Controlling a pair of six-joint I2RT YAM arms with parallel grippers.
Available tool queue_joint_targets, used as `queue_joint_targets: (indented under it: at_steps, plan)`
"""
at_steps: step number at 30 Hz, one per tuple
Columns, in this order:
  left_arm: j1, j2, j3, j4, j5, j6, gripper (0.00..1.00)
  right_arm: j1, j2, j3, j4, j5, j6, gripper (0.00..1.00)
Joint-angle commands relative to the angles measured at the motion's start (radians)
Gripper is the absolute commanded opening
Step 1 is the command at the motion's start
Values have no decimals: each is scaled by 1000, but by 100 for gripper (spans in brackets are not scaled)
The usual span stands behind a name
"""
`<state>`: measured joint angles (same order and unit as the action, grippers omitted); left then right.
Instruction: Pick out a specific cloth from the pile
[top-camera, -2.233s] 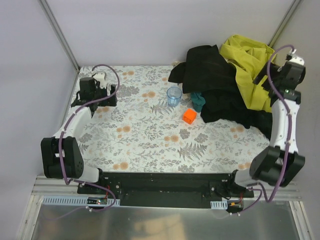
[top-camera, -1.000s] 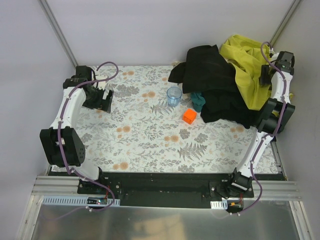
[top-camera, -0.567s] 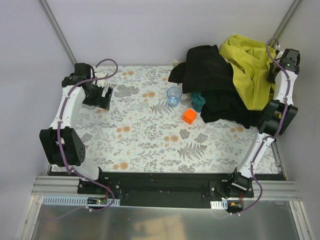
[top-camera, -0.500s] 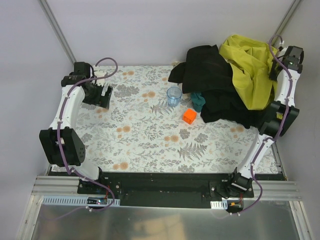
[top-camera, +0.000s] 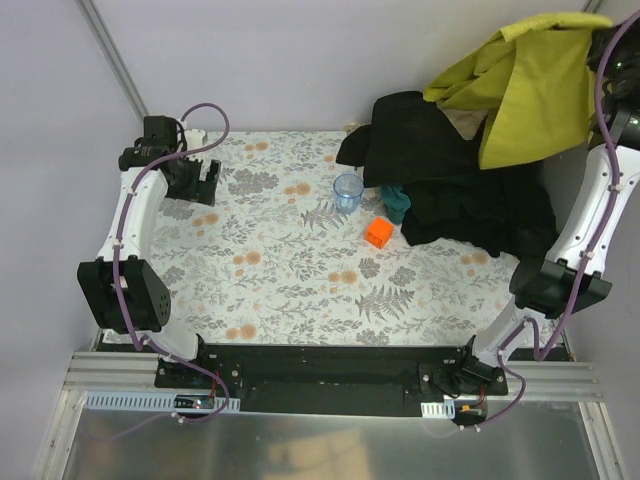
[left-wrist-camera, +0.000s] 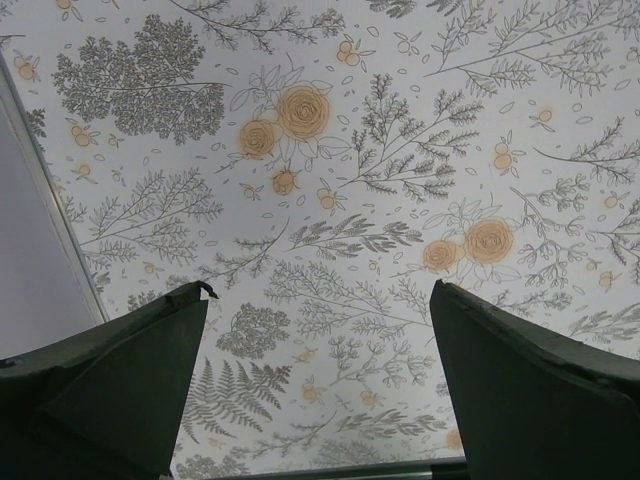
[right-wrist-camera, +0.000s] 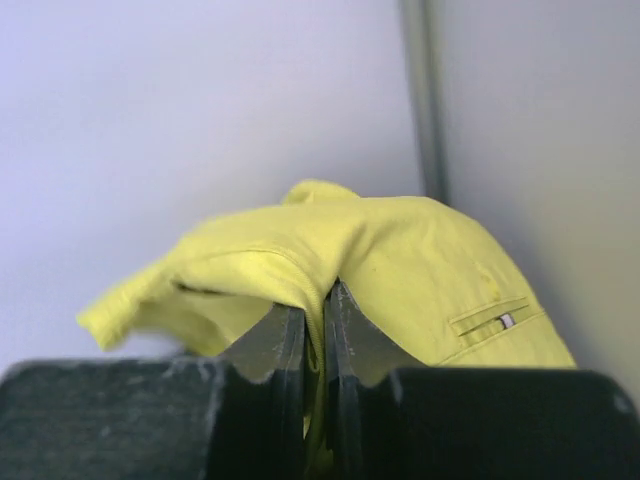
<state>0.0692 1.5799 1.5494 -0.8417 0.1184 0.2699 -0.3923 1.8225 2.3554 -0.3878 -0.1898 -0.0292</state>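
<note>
- Yellow-green cloth (top-camera: 530, 85) hangs in the air at the far right corner, gripped by one fold and draping down and leftward over the pile (top-camera: 450, 170) of black garments.
- Right claw (right-wrist-camera: 315, 300) has its fingers pressed together on that fold; the right wrist view shows fabric bunched over both tips, with a small pocket detail on the right.
- From above, the right claw sits at the frame's top right edge, mostly hidden behind the fabric.
- Left claw (left-wrist-camera: 320, 290) stands apart and empty above the flowered bench (top-camera: 290, 270) at the far left, well away from the garments.
- An orange cube (top-camera: 378, 233), a blue cup (top-camera: 348, 190) and a small teal cloth (top-camera: 397, 203) lie near the pile's left edge, none of them touched.
- Judged step: the grasp is made and the lift is under way, so the picking-out is well along but not finished.
- Whether the hanging hem is free of the black heap cannot be told from above, since the two overlap in that view.
- The next move likely calls for carrying the garment toward bare bench, high enough that the trailing edge drags nothing black along.
- Risk, as I judge it: a single-fold grip on a large garment may slip if it is swung quickly.
</note>
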Motion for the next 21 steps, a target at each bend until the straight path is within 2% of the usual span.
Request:
queue_joint_targets:
  at_steps: [1,5,12,16,21]
  plan:
    - [6,-14,26,42,-40,-87,100,88,-114,132,421,-128,235,0]
    - [4,-5,17,87,-68,-104,100,222,-152,162,577,-134,275,0]
    - [6,-20,2,144,-105,-109,100,548,-190,205,773,-178,256,0]
    - [4,-38,-18,170,-157,-95,100,688,-215,170,805,-214,253,0]
    - [30,-50,53,181,-262,-118,100,924,-239,-8,761,-290,198,0]
